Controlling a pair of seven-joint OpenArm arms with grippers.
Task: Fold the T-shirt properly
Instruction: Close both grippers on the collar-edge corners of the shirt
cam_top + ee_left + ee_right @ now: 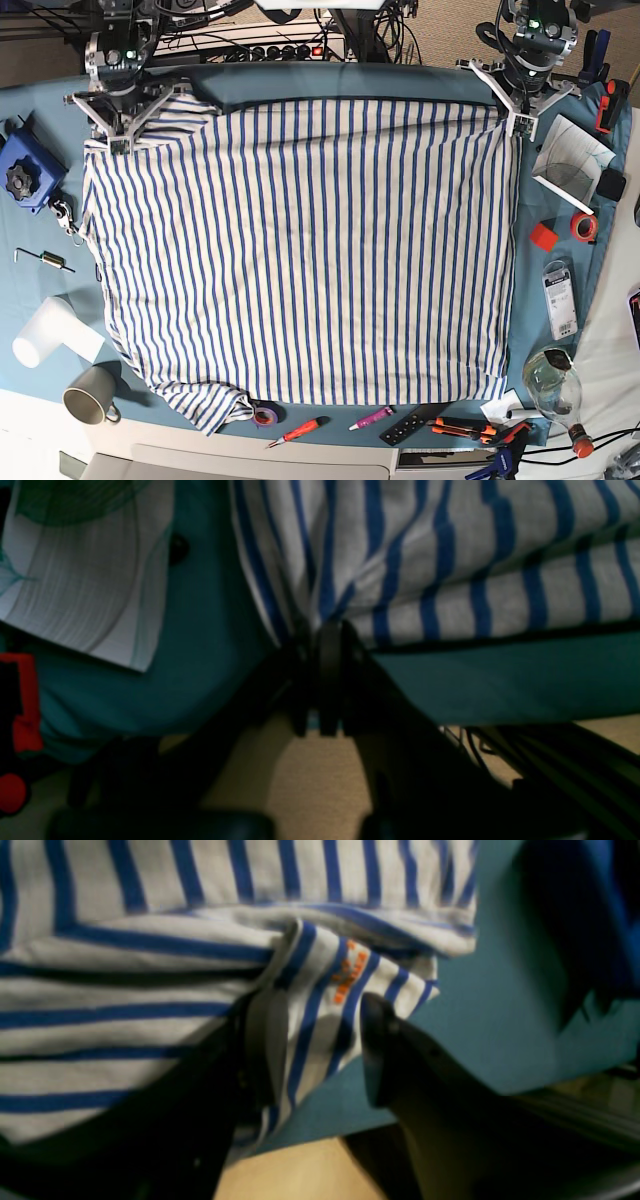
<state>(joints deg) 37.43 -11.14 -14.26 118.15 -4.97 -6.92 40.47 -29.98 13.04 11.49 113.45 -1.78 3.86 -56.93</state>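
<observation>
1. We see a teal-covered table (300, 85) filling most of the base view, its far edge lined with dark cables and a power strip (285, 50).
2. Past that far edge we make out tan flooring (450, 30); the left wrist view shows the same tan floor (320, 785) below the table edge.
3. Along the near edge we see a pale grey surface (250, 462).
4. Light falls evenly, with soft shadows.

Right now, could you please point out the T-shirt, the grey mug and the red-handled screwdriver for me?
T-shirt (300, 250): base view, middle of the spread striped cloth.
Grey mug (88, 396): base view, its side wall.
Red-handled screwdriver (303, 429): base view, on the red handle.
</observation>
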